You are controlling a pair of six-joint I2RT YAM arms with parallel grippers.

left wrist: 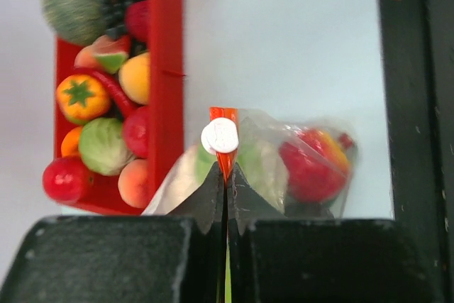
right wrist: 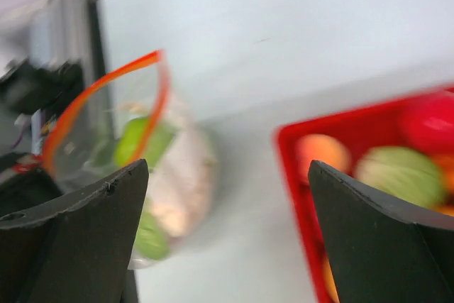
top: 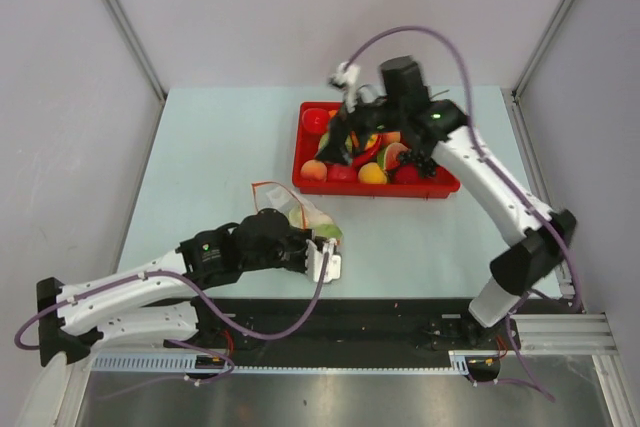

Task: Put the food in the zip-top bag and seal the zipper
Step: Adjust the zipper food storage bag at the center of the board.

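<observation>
The clear zip-top bag point(top: 305, 215) lies on the table left of and in front of the tray, with its mouth open. It holds a green piece point(right wrist: 138, 140), a pale cauliflower point(right wrist: 181, 175) and a red fruit point(left wrist: 308, 168). My left gripper point(left wrist: 226, 172) is shut on the bag's orange-red zipper point(left wrist: 224, 161), just below a white slider tab point(left wrist: 220, 136). In the top view the left gripper point(top: 300, 244) is at the bag's near edge. My right gripper point(top: 350, 147) is open and empty over the tray's food point(top: 372, 173); its view point(right wrist: 227, 168) looks down between bag and tray.
The red tray point(top: 440, 188) stands at the back centre-right, with several toy fruits and vegetables in it, among them a tomato point(left wrist: 81, 97), a chilli point(left wrist: 113, 90), a melon point(left wrist: 71, 8) and grapes point(left wrist: 120, 1). A black rail point(top: 400, 319) runs along the near table edge.
</observation>
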